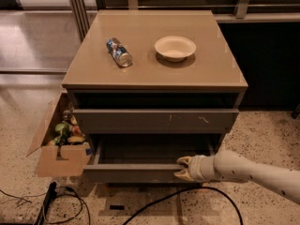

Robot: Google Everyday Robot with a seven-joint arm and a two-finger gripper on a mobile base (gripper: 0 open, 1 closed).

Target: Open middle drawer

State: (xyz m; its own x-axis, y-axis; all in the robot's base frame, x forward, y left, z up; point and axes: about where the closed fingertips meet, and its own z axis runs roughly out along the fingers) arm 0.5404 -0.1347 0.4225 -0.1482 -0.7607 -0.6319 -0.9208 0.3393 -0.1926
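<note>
The middle drawer point(131, 173) is the plain dark-grey front low on the cabinet. It stands pulled out towards me, and its grey inner tray point(150, 153) shows. My gripper point(182, 168) reaches in from the right on a pale arm. Its fingers sit above and below the top edge of the drawer's front, near its right end, partly open. Above it, the taller grey front with pale scratch marks point(154, 121) stands a little way out.
On the tan cabinet top point(154, 74) lie a crushed can point(119, 52) and a pale bowl point(175, 47). An open cardboard box point(58, 161) of items stands against the cabinet's left side. Black cables point(154, 203) run over the speckled floor in front.
</note>
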